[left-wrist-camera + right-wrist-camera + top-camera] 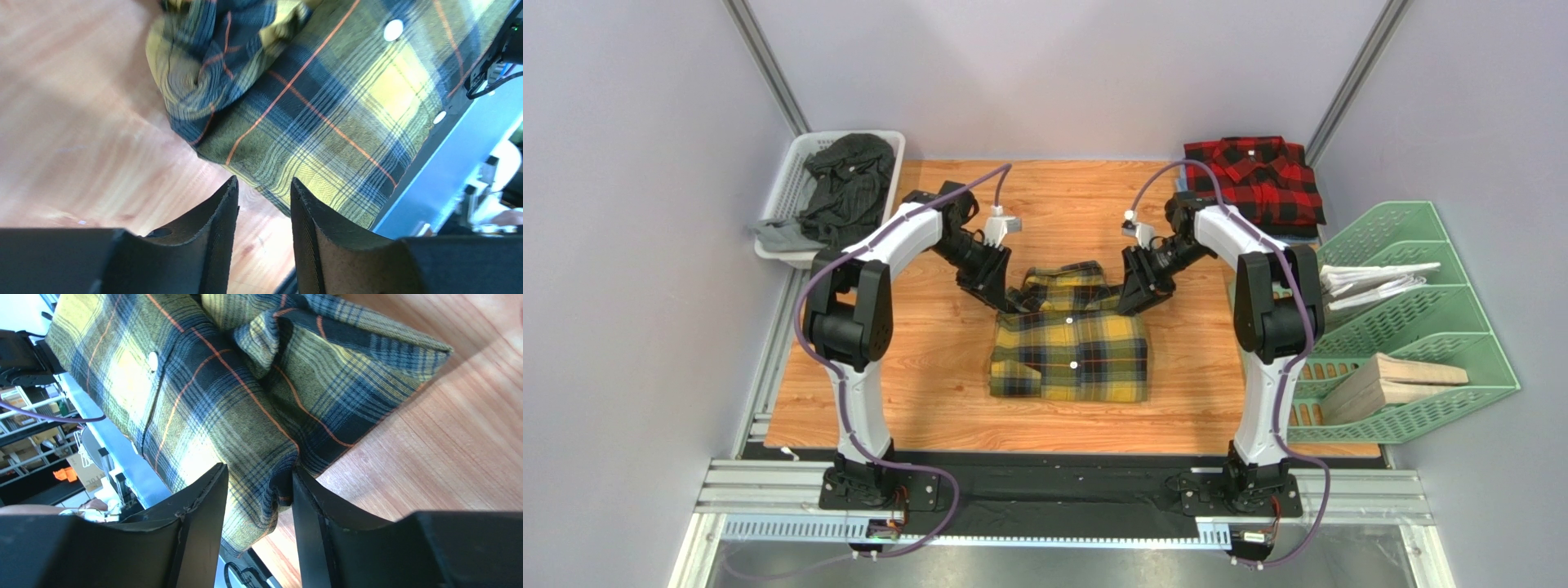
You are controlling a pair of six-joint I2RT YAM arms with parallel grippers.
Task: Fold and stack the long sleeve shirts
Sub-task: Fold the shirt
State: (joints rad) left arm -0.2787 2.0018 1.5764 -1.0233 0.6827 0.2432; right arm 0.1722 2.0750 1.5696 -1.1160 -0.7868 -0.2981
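Centrally, folded yellow shirt (1070, 349), left jaws beside, right jaws straddling edge.

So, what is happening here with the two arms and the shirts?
Both arms reach to the far edge of the yellow plaid shirt, which lies folded in the middle of the table. The left gripper is open beside its edge, empty. The right gripper straddles a fold; whether it grips is unclear. The red shirt lies folded at the far right corner.
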